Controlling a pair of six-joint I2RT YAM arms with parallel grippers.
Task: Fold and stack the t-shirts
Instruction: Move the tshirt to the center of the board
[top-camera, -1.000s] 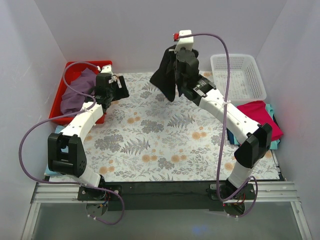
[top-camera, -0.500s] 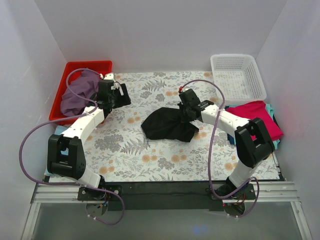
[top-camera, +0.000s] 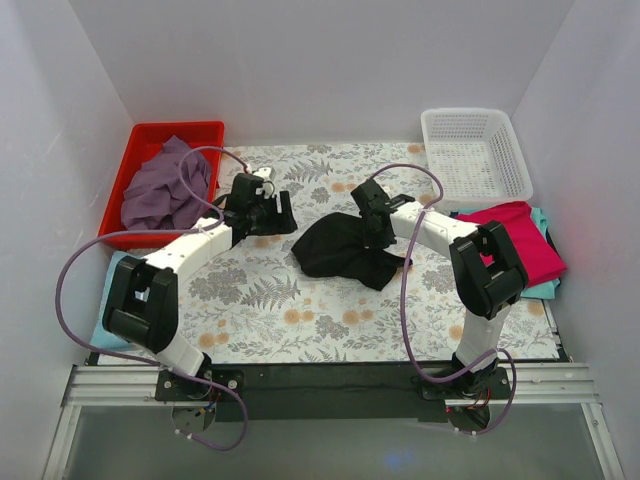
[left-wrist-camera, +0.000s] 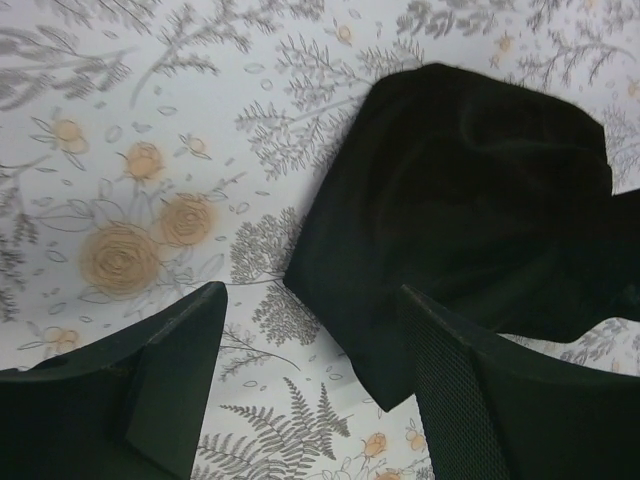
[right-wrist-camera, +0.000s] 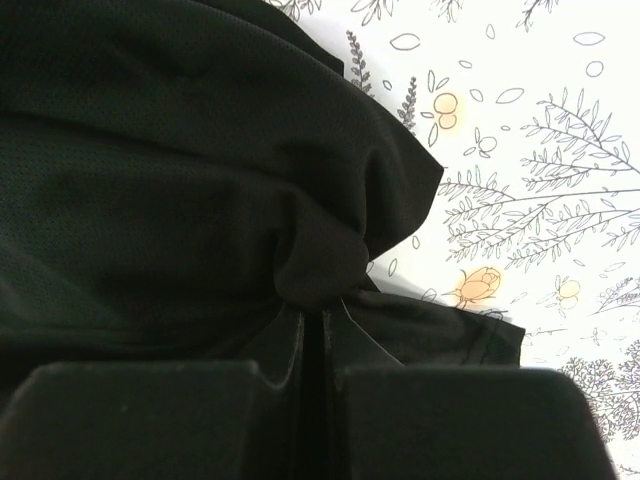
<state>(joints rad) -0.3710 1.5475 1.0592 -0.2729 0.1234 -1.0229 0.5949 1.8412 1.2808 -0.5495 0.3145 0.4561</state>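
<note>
The black t-shirt lies crumpled in the middle of the floral mat. My right gripper is shut on a bunch of its cloth at its right upper edge. In the right wrist view the jaws are pressed together, with a knot of the black t-shirt pinched at their tips. My left gripper stands open just left of the shirt. In the left wrist view its fingers straddle a corner of the black t-shirt without touching it. A purple t-shirt lies heaped in the red bin.
A white basket stands at the back right. A magenta t-shirt lies on a teal one at the right edge, beside my right arm. Some light blue cloth shows at the left edge, behind my left arm.
My right arm has brought the black t-shirt down from high in the air onto the mat. My left arm has swung right from the red bin to the shirt's left edge.
</note>
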